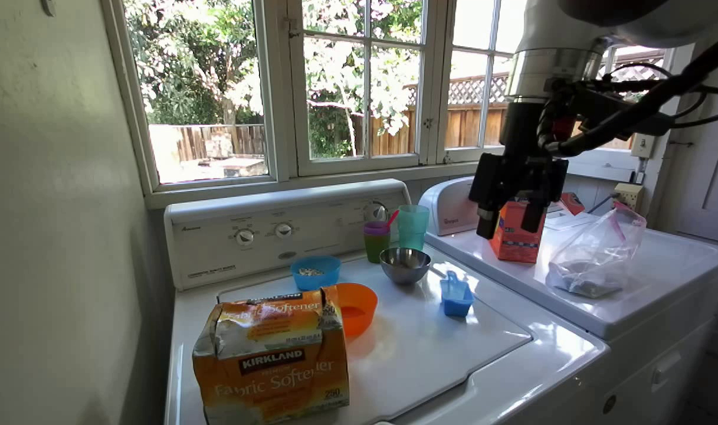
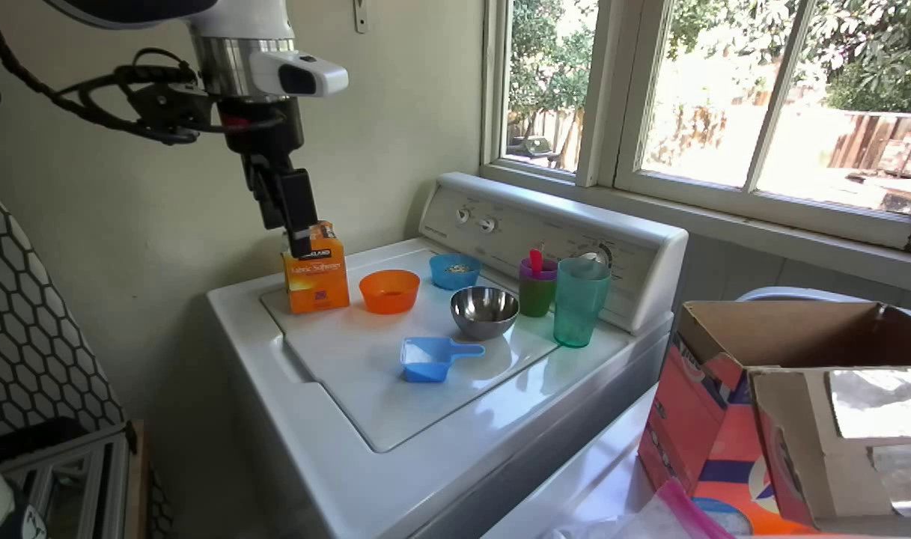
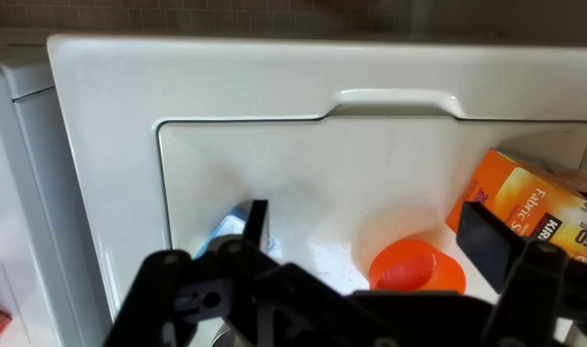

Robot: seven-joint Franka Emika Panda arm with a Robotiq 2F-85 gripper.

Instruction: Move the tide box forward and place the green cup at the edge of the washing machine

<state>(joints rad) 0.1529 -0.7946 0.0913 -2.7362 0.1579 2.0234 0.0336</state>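
Claw (image 3: 365, 217), foremost in the wrist view: over the washing machine (image 3: 254, 79); jaws wide, nothing held. Tide box (image 1: 517, 242): upright, open-topped, on the neighbouring appliance (image 1: 683, 251), beside a plastic bag (image 1: 592, 257). Green cup (image 2: 579, 303): upright, near the control panel (image 1: 317, 230). Advised, box presumably first: cross high, clear of the cup; push low and slowly lest the box tip.

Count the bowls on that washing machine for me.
3: the orange bowl near the Kirkland box, the blue bowl by the control panel, and the metal bowl between the scoop and the purple-topped cup.
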